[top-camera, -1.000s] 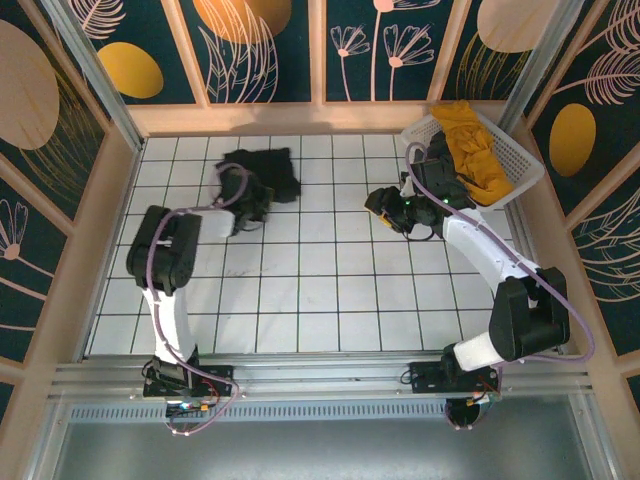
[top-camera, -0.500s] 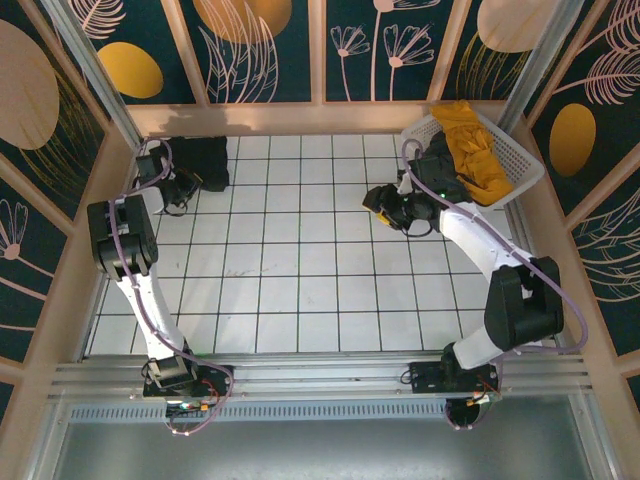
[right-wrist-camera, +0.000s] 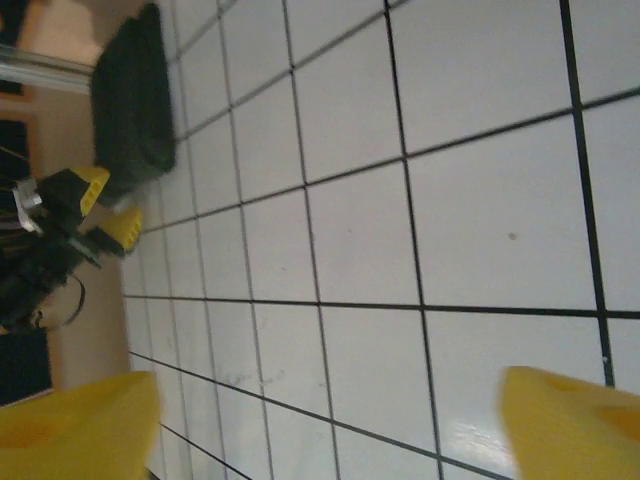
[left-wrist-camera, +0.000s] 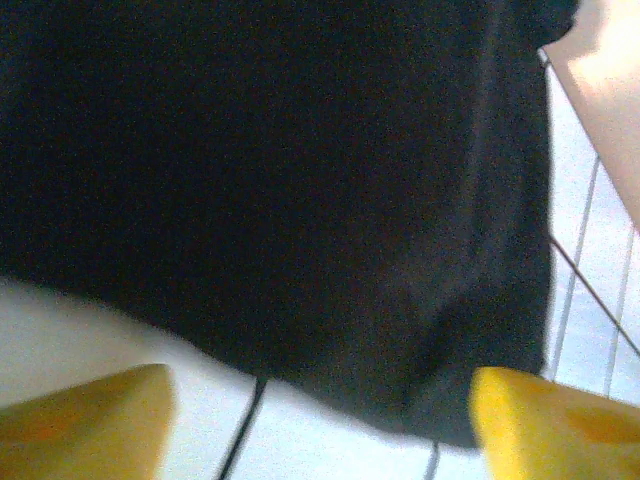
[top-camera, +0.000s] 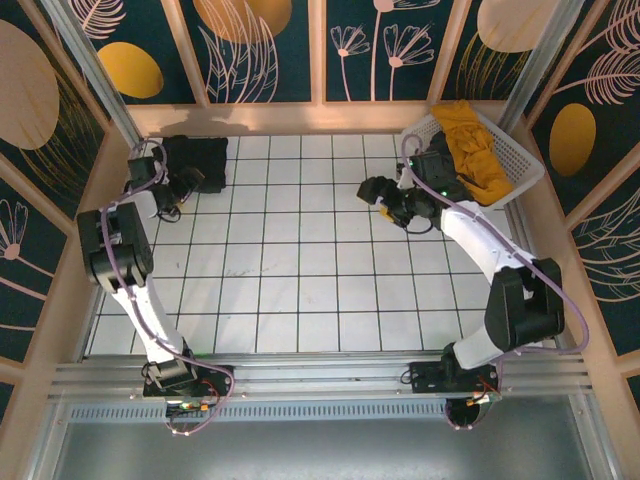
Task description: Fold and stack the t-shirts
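Observation:
A black t-shirt [top-camera: 196, 159], folded into a compact block, lies in the far left corner of the tiled floor. It also shows in the left wrist view [left-wrist-camera: 280, 180] and far off in the right wrist view [right-wrist-camera: 135, 100]. My left gripper [top-camera: 176, 187] [left-wrist-camera: 320, 425] stands open just in front of its near edge, with bare tile between the fingers. A mustard yellow t-shirt [top-camera: 472, 145] lies bunched in the white basket [top-camera: 528, 163] at the far right. My right gripper [top-camera: 374, 191] [right-wrist-camera: 320, 430] hangs open over bare tiles left of the basket, holding nothing.
Wooden ledges and patterned walls close in the floor on three sides. Dark cloth [top-camera: 447, 176] sits in the basket under the right arm, partly hidden. The left arm's yellow fingers [right-wrist-camera: 108, 208] show in the right wrist view.
The left gripper carried the black t-shirt from the mid-left tiles to the far left corner, then opened and let it go. The right gripper opened wider.

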